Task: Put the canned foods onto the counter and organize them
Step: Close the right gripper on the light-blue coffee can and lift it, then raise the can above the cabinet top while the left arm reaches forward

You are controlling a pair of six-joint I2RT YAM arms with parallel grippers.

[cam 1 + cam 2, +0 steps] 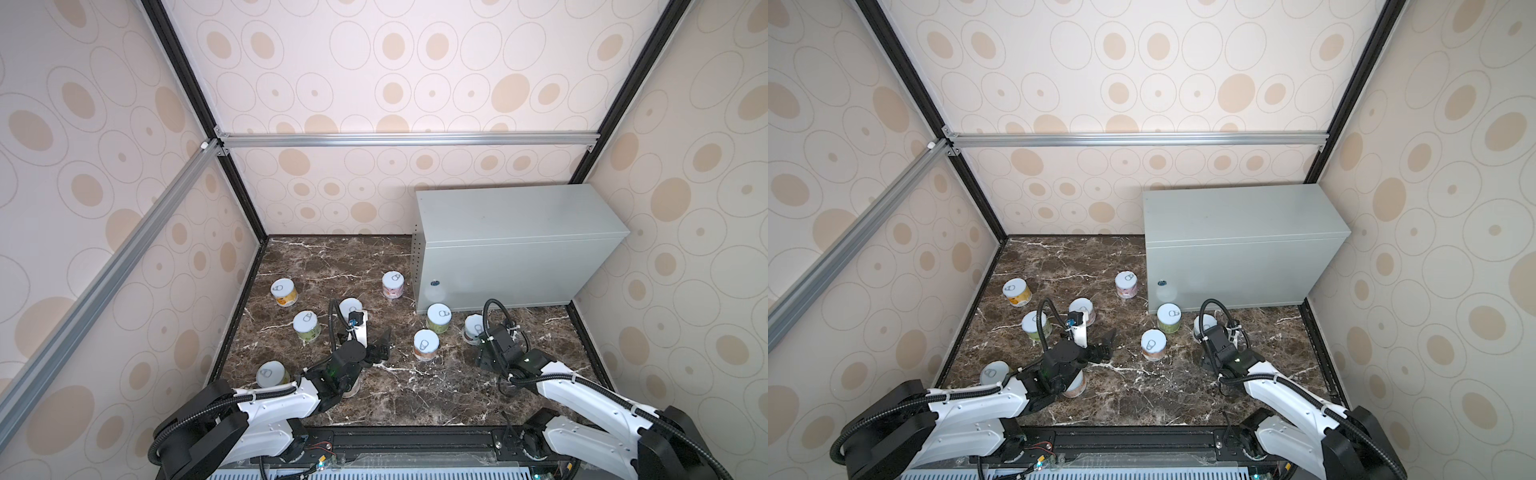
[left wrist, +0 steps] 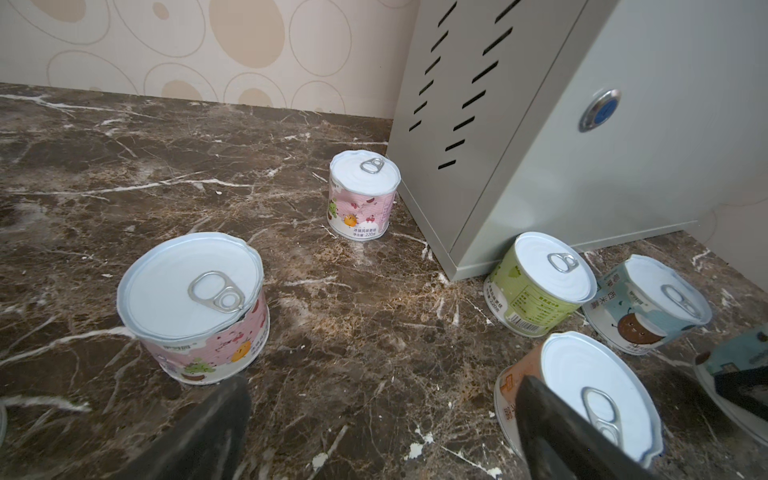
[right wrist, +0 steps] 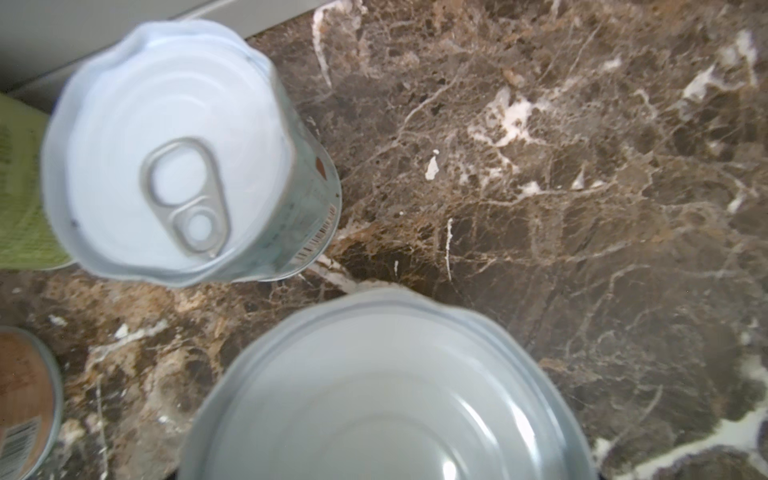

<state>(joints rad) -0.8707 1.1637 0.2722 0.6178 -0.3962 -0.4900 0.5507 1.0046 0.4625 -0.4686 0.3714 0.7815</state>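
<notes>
At the far left in both top views, a yellow-labelled can (image 1: 284, 291), a green-labelled can (image 1: 306, 326) and a can by the near left wall (image 1: 272, 374) stand upright on the marble table (image 1: 407, 395), away from both end effectors. The left arm (image 1: 274, 403) lies low over a half-hidden can (image 1: 351, 388), and a sideways swing of that arm would likely shove or tip it. The left end effector (image 2: 380, 386) is empty with its fingers spread wide. A pink-labelled can (image 2: 195, 307) stands just beside one finger and an orange-labelled can (image 2: 582, 399) just beside the other, so a careless advance could clip either. Further right, the right end effector (image 1: 488, 355) sits low over a light-blue can (image 3: 386, 399). One finger (image 2: 739, 388) shows against its wall in the left wrist view, but I cannot tell whether the can is truly pinched. A shallow hold, or one on loose, crumpled paper label, could let it slip or tilt on lifting. A second light-blue can (image 3: 166, 158) and a green can by the cabinet (image 1: 439, 318) stand near and could be knocked. The grey metal cabinet (image 1: 519, 216) is tall and its top bare, so too low a lift would strike its front edge.
</notes>
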